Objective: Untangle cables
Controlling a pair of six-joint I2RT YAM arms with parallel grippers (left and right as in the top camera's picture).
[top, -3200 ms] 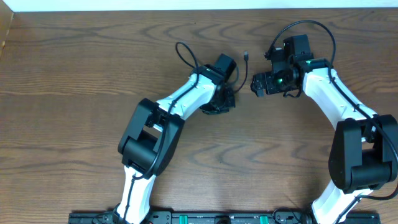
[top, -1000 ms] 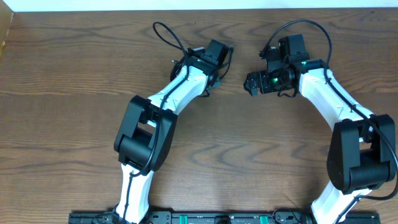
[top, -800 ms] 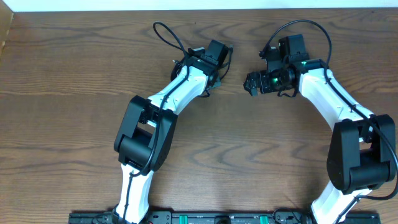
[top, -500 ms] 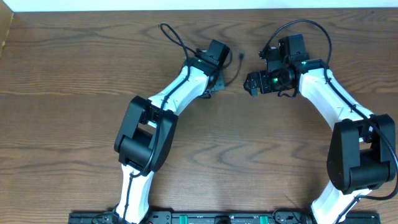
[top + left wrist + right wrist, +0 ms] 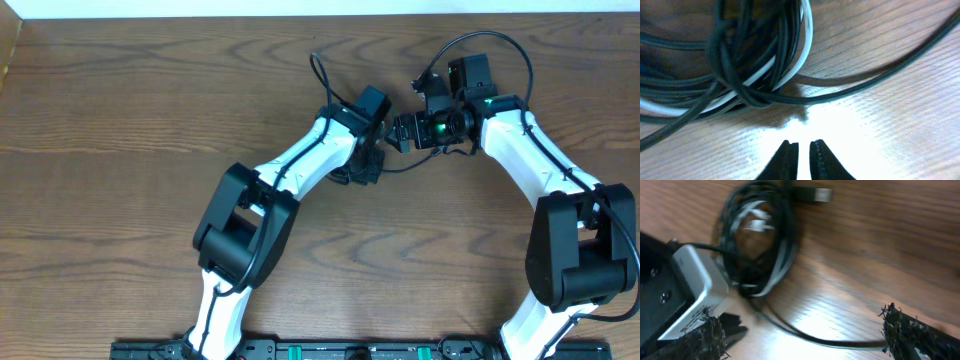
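The cables [image 5: 747, 75] lie on the wood as a tangled coil of black cords with a white one [image 5: 802, 30] woven in. One black strand [image 5: 880, 75] arcs away to the right. My left gripper [image 5: 803, 150] hovers just short of the coil, its jaws almost together with nothing between them. In the overhead view it [image 5: 367, 163] sits over the coil. The right wrist view shows the coil [image 5: 760, 245] and a metal plug end [image 5: 821, 194]. My right gripper [image 5: 807, 337] is wide open, and a black strand [image 5: 840, 342] runs across the gap to its right finger [image 5: 912, 332].
The left wrist's silver camera housing [image 5: 687, 282] is close beside the coil in the right wrist view. The two grippers are nearly touching at mid-table [image 5: 385, 140]. Thick black arm wires [image 5: 322, 75] loop above the left wrist and the right wrist [image 5: 500, 45].
My left arm has swung right and toward the near side, ending close to the right gripper. A black strand now trails from the coil to the right gripper, which stays wide open.
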